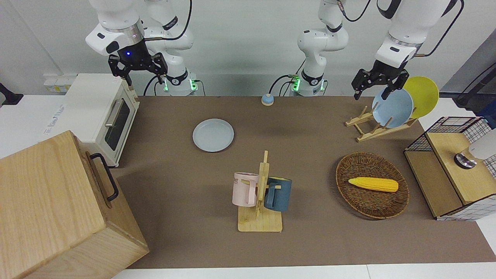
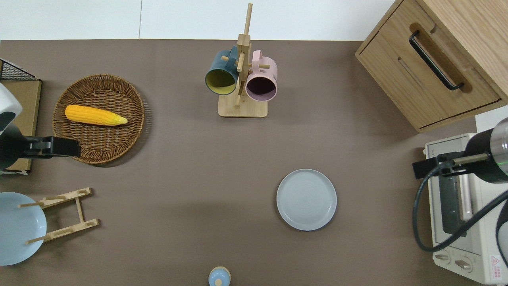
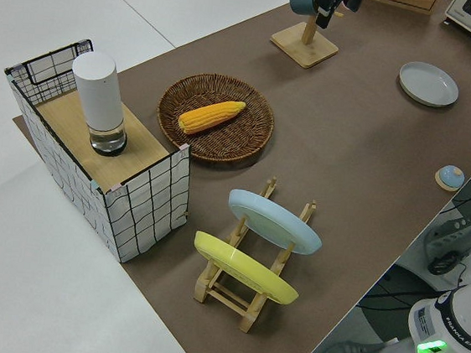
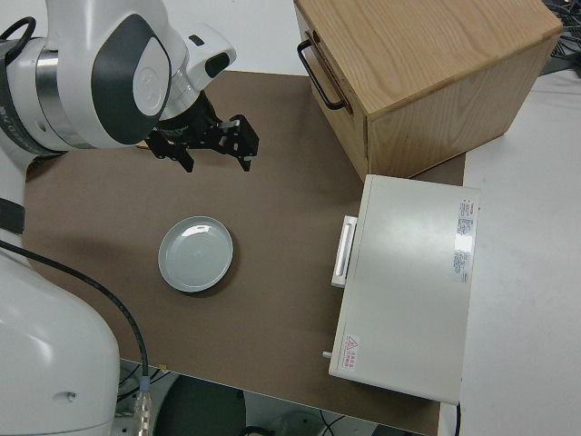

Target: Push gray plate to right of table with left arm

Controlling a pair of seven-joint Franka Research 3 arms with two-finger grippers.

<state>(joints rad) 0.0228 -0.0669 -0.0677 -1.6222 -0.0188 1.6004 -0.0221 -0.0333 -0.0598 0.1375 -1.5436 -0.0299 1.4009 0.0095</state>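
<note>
Your left pincer (image 1: 378,88) hangs raised with its fingers spread apart and empty, well away from the gray plate (image 1: 213,135), which lies flat on the surface (image 1: 310,240) near the toaster oven (image 1: 101,116); the right arm is parked.

Gray plate (image 2: 306,199) lies flat on the brown counter (image 2: 190,167), nearer the robots than the mug rack (image 2: 242,83), toward the toaster oven (image 2: 460,210). Corn (image 2: 95,115) sits in the wicker basket (image 2: 131,131).
</note>
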